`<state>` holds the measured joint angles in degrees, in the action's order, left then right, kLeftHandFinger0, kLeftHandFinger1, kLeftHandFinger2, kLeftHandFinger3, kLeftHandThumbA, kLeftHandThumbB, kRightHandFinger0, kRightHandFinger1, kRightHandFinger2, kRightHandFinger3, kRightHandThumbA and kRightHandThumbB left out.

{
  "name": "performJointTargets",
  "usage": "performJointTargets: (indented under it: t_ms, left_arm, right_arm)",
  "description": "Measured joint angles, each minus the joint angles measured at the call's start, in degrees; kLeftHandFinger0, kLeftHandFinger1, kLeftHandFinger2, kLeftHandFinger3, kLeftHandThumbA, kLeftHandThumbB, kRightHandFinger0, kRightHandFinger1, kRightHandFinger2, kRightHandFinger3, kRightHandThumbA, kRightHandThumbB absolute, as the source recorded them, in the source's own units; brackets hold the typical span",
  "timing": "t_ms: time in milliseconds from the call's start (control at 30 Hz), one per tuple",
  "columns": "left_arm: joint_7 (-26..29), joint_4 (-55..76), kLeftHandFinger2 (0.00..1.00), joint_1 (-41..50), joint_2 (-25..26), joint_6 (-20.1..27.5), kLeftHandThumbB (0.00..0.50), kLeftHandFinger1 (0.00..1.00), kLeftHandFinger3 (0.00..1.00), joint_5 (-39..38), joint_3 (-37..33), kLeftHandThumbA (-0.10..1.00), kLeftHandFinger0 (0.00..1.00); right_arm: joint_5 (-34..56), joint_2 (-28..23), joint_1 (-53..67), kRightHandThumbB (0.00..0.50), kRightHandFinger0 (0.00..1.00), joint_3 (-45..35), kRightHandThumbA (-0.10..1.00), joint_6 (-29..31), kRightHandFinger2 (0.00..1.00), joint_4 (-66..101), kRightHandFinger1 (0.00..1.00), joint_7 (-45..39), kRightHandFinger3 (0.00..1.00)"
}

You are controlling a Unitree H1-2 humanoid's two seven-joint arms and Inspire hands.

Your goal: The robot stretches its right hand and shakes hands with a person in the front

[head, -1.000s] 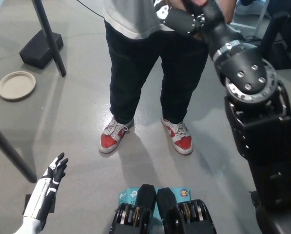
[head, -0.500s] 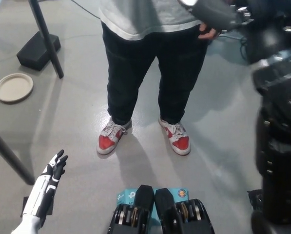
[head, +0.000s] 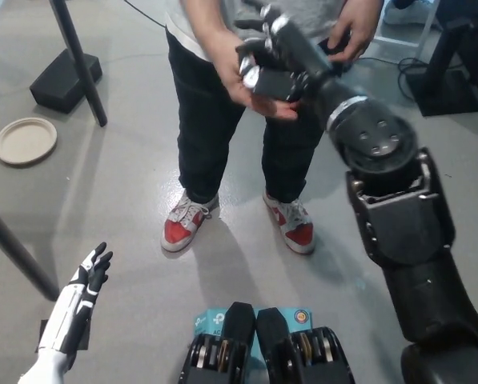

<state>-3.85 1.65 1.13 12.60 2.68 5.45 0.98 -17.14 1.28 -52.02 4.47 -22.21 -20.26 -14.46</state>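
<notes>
- The person (head: 247, 88) stands directly in front on red-and-white shoes, torso and legs filling the upper middle of the head view; their face is out of frame.
- The black right arm (head: 399, 216) reaches up and forward from the lower right, its heavy joint housings stacked close beside the person's legs. If it swings sideways from here, it could knock the person's thigh or knee.
- The right robot hand (head: 271, 60) lies in the person's hand (head: 239, 68), which cups it from below and from the side. The robot's fingers lie open against that palm, so I judge the clasp not closed. Squeezing too hard is the main hazard: rigid fingers could pinch the skin.
- The person's other hand (head: 355, 32) hovers just beside the robot's wrist. A sudden shake or pull-back could catch it between wrist and body.
- The white left robot hand (head: 82, 300) rests low at the lower left, fingers apart and holding nothing, well apart from the handshake.
- A round plate (head: 25, 140) lies on the floor at the left, near a dark pole (head: 78, 60); neither is close enough to matter unless the person steps back that way.
</notes>
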Motion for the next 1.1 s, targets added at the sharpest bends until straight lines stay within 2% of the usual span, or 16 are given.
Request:
performJointTargets:
  t_ms: [67,100,200,300,333,400,533,567,600,667,700,833,1100]
  left_arm:
    - [0.0,0.2,1.0,0.0,0.0,0.0,0.093,1.0,1.0,0.0,0.0,1.0,1.0]
    - [0.0,0.3,1.0,0.0,0.0,0.0,0.105,1.0,1.0,0.0,0.0,1.0,1.0]
    - [0.0,0.3,1.0,-0.1,0.0,0.0,0.114,1.0,1.0,0.0,0.0,1.0,1.0]
    - [0.0,0.3,1.0,-0.1,0.0,0.0,0.116,1.0,1.0,0.0,0.0,1.0,1.0]
    - [0.0,0.3,1.0,-0.1,0.0,0.0,0.111,1.0,1.0,0.0,0.0,1.0,1.0]
    - [0.0,0.3,1.0,-0.1,0.0,0.0,0.104,1.0,1.0,0.0,0.0,1.0,1.0]
    - [0.0,0.3,1.0,-0.1,0.1,0.0,0.104,1.0,1.0,0.0,0.0,1.0,1.0]
    - [0.0,0.3,1.0,-0.1,0.1,0.0,0.104,1.0,1.0,0.0,0.0,1.0,1.0]
    - [0.0,0.2,1.0,-0.2,0.1,0.0,0.103,1.0,1.0,0.0,0.0,1.0,1.0]
    - [0.0,0.1,1.0,-0.3,0.0,0.0,0.106,1.0,1.0,0.0,0.0,1.0,1.0]
    - [0.0,0.0,1.0,-0.2,0.0,-0.1,0.106,1.0,1.0,0.0,0.0,1.0,1.0]
    - [0.0,-0.1,1.0,-0.3,0.0,-0.1,0.107,1.0,1.0,0.0,0.0,1.0,1.0]
    - [0.0,-0.2,1.0,-0.4,0.1,0.0,0.101,1.0,1.0,0.0,0.0,1.0,1.0]
  right_arm:
    - [0.0,-0.1,-0.2,0.086,1.0,0.4,0.31,1.2,1.0,-2.2,1.0,0.8,1.0]
    - [0.0,-0.2,-0.2,0.144,1.0,0.5,0.4,1.5,1.0,-2.6,1.0,0.9,1.0]
    - [0.0,-0.7,-0.2,0.217,1.0,1.2,0.5,2.2,1.0,-2.8,1.0,1.6,1.0]
    - [0.0,-1.6,0.2,0.224,1.0,1.9,0.52,2.1,1.0,-1.3,1.0,1.8,1.0]
    - [0.0,-1.9,0.3,0.284,1.0,2.0,0.56,2.1,1.0,-1.0,1.0,1.8,1.0]
    - [0.0,-2.6,1.3,0.368,1.0,2.3,0.73,1.4,1.0,0.9,1.0,1.8,1.0]
    - [0.0,-4.4,5.3,0.376,1.0,2.6,0.75,-0.2,1.0,9.9,1.0,1.5,1.0]
    - [0.0,-4.7,5.8,0.378,1.0,2.7,0.9,-0.6,1.0,11.3,1.0,1.5,1.0]
    - [0.0,-5.3,6.6,0.378,1.0,2.8,0.93,-1.0,1.0,13.0,1.0,1.4,1.0]
    - [-0.1,-6.5,9.0,0.374,1.0,2.7,0.93,-1.5,1.0,17.6,1.0,1.4,1.0]
    - [-0.1,-6.9,10.1,0.391,1.0,2.7,0.93,-1.7,1.0,19.7,1.0,1.4,1.0]
    - [-0.1,-9.2,16.1,0.39,1.0,1.9,0.98,-2.3,1.0,28.3,1.0,1.4,1.0]
    - [1.3,-15.6,31.8,0.375,1.0,-4.3,0.95,-3.0,1.0,45.5,1.0,1.4,1.0]
